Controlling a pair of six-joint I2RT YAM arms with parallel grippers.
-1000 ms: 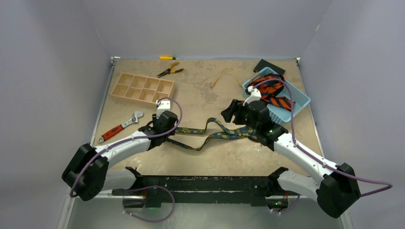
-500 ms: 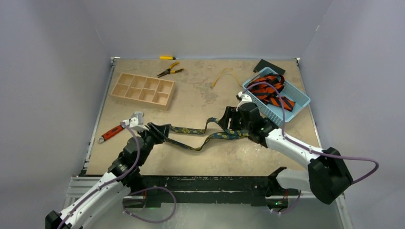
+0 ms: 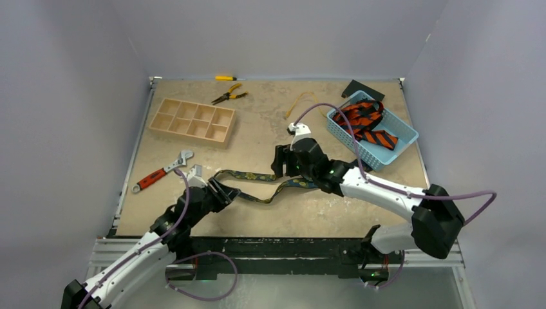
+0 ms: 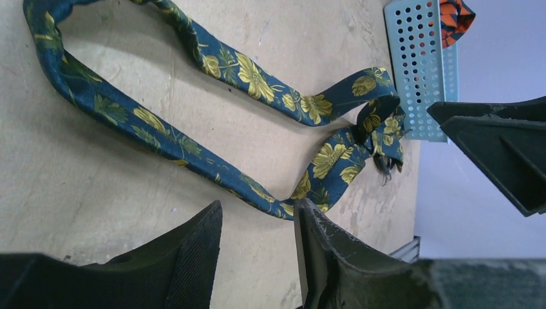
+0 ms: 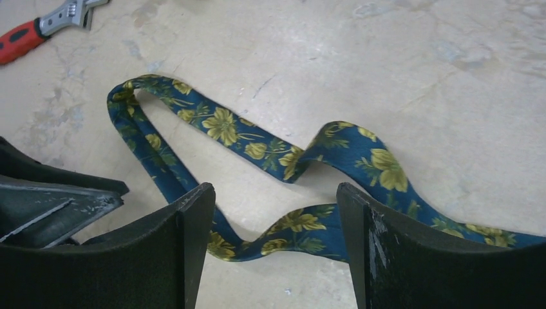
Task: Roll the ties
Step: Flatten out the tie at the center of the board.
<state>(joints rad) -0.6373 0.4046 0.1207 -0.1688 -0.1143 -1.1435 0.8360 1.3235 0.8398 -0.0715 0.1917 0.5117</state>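
A robot lab cell: bare grey walls [image 3: 277, 32] box in a scuffed desk [image 3: 270, 125] with pliers [image 3: 228, 95] and wrench [image 3: 161, 172].

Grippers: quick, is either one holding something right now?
Left gripper: open, holding nothing.
Right gripper: open over the navy tie, not gripping it.

Pale lavender walls [image 3: 64, 96], mottled tan tabletop [image 3: 257, 138], black front rail [image 3: 277, 246], even light

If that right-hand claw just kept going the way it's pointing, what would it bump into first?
Most likely the navy tie with gold flowers: a fold of it lies just ahead of the open right gripper. Under that is the table. How high the gripper hangs above the tie is unclear.
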